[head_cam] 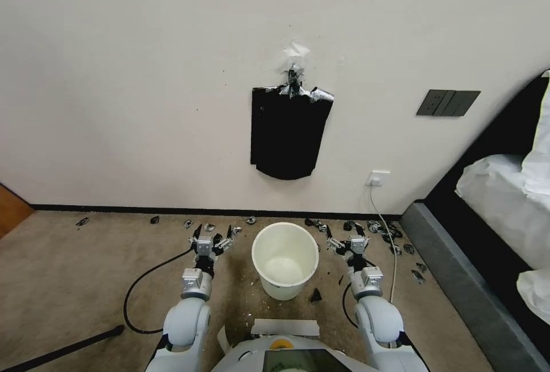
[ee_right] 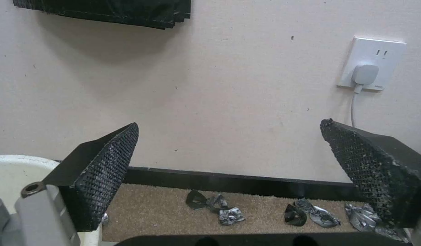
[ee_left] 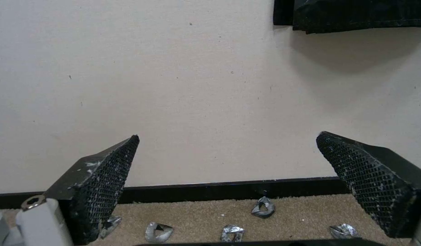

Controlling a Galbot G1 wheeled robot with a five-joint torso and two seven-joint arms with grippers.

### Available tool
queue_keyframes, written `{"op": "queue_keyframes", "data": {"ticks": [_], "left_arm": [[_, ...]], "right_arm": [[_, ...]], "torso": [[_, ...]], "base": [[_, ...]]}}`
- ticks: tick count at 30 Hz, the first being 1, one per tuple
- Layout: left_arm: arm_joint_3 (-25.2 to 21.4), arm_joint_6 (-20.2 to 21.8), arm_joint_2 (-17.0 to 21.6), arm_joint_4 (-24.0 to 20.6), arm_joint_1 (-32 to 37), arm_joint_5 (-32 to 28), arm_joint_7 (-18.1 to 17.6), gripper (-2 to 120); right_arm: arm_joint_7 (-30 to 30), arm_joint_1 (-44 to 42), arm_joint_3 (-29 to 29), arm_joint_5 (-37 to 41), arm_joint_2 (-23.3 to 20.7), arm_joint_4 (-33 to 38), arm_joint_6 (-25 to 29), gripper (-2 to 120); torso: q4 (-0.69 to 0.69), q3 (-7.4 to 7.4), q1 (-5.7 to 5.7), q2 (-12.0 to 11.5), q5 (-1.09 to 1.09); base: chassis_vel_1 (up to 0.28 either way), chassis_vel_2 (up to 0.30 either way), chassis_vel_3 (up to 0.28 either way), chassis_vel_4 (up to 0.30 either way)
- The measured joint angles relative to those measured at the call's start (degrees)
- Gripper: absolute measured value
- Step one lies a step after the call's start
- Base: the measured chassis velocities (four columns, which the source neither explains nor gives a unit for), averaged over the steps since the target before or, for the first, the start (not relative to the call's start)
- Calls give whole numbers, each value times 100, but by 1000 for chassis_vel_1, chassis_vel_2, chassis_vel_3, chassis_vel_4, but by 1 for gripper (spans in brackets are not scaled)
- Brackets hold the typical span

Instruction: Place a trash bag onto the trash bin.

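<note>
One trash bin (head_cam: 285,260), upright, nothing inside.

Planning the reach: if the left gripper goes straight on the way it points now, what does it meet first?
Probably the bare wall. The open left gripper points at it above the baseboard, below and beside the hanging bag bundle. Depth is unclear.

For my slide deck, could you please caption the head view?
Both open grippers, left and right, flank the bin below wall-hung bags.
</note>
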Motion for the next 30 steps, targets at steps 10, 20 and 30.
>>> {"op": "queue_keyframes", "data": {"ticks": [10,20,30], "left_arm": [[0,0,0,0,0,0,0,100],[64,-954,333,-6,257,-384,-498,100],[397,-1763,744,32,692,-588,-371,100]], "right_arm": [[0,0,0,0,0,0,0,100],[794,-1097,-158,-273,-88,538,1052,100],[842,-1103,-353,-70,-124,399,1253,100]], "torso": [[0,0,0,0,0],[-5,0,0,0,-5],[-1,0,0,0,-1]], "base": [[0,0,0,0],[0,0,0,0],[0,0,0,0]]}}
